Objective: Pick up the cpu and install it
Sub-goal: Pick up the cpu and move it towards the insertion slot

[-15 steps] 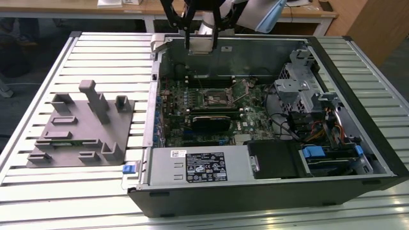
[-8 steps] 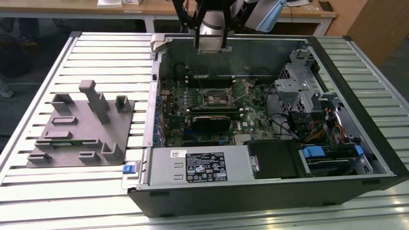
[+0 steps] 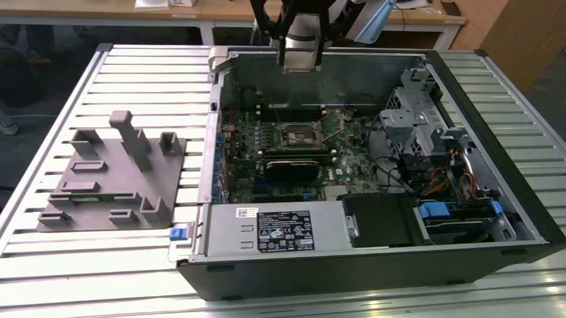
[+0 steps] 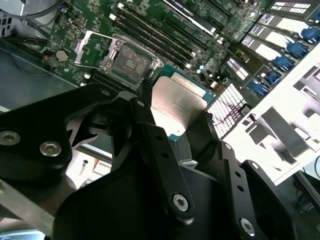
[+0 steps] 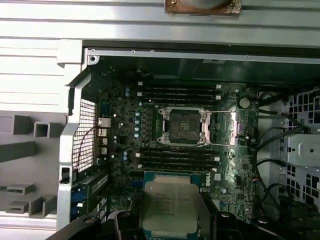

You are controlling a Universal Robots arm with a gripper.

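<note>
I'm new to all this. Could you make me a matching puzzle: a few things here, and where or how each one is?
Things:
1 cpu
2 socket
3 grey fixture
4 computer case

States:
A beside the case, at the exterior view's left
B lying open, side panel off
C held in the gripper
D empty, on the motherboard

Pairs: 1-C; 2-D; 3-A; 4-B.
</note>
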